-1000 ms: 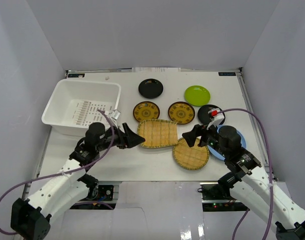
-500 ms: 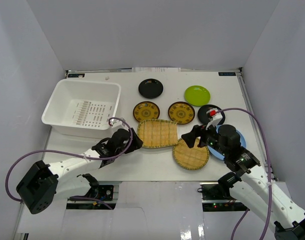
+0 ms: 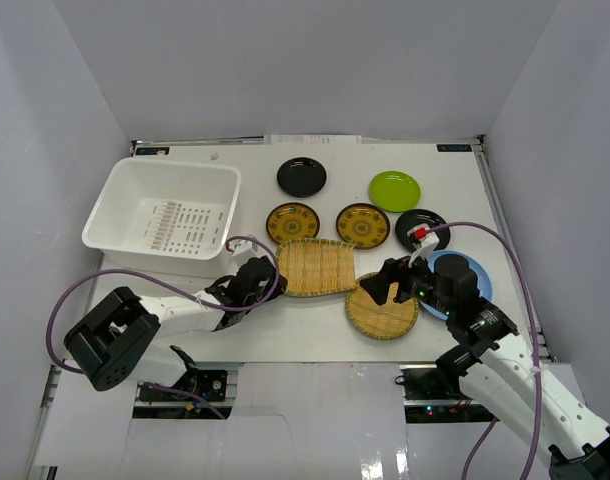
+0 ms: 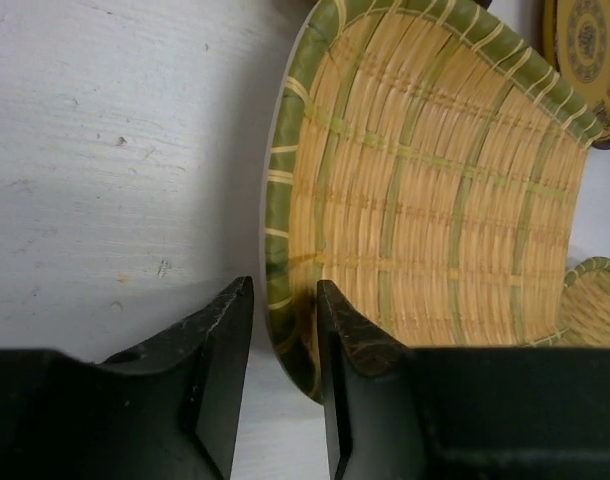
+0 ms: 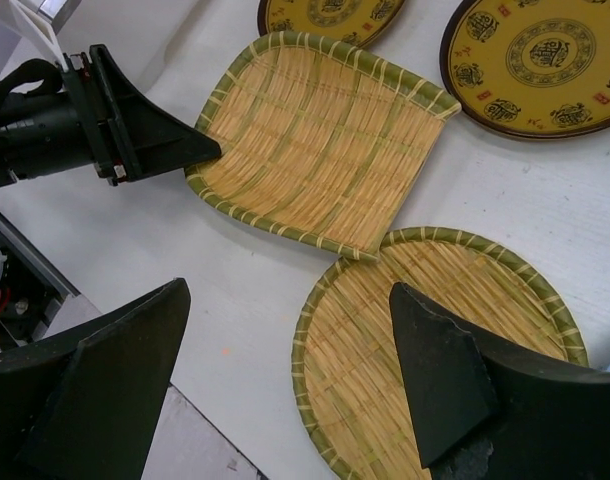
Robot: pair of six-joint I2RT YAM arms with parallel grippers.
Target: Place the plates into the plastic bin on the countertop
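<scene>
The square woven bamboo tray (image 3: 320,267) lies flat on the white countertop (image 3: 285,330). My left gripper (image 3: 275,283) is low at its left edge. In the left wrist view the fingers straddle the tray's green rim (image 4: 285,250) with a narrow gap, one outside and one inside; my left gripper (image 4: 285,300) is not clamped. My right gripper (image 3: 385,280) hangs wide open above the round bamboo tray (image 3: 382,310), empty (image 5: 287,290). The white plastic bin (image 3: 115,195) stands empty at the back left.
Two yellow-brown patterned plates (image 3: 292,222) (image 3: 363,225), a black plate (image 3: 301,177), a lime green plate (image 3: 395,190) and a second black plate (image 3: 417,225) lie behind the trays. The light blue plate (image 3: 477,277) lies partly under my right arm. Grey walls enclose the table.
My left arm has stretched forward and dropped low to the square tray's left rim, its fingers narrowed around it. My right gripper has shifted slightly lower over the round tray.
</scene>
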